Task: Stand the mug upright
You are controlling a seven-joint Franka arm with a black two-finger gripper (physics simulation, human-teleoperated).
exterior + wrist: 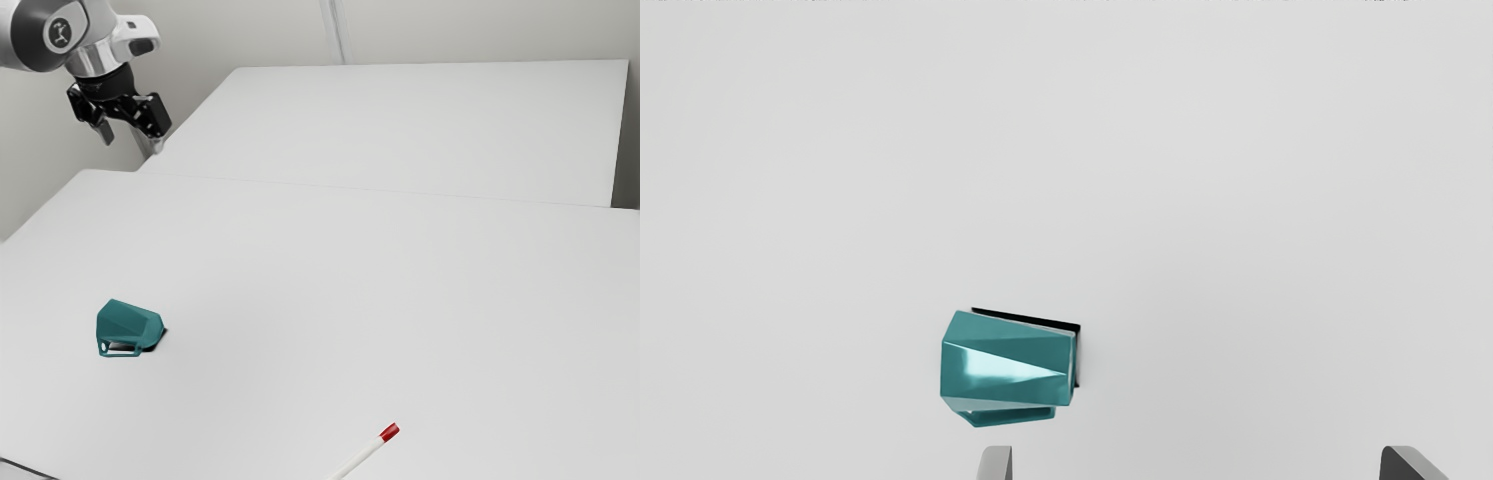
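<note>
One teal faceted mug (1006,360) lies on its side on the white counter (400,290), with its angular handle (1016,418) low along the flank facing the fingers (996,465) in the wrist view. Those stand wide apart, holding nothing, up above the counter and well apart from the mug. So the step in hand, as I judge it, is reaching the mug for a grasp. The next move calls for shifting over the mug and coming down with its body, not just its handle, between the fingers; after that, a lift and a quarter roll would bring its base underneath. Which end is the mouth I cannot tell for sure, and that should be settled before turning. Open counter lies around the mug, with plenty of room toward the exterior view's right. The counter's slanting edge runs beyond the mug toward the exterior view's left, so a shove that way seems unwise. A red-tipped white stick (366,454) lies well apart from the mug, likely out of the way.
</note>
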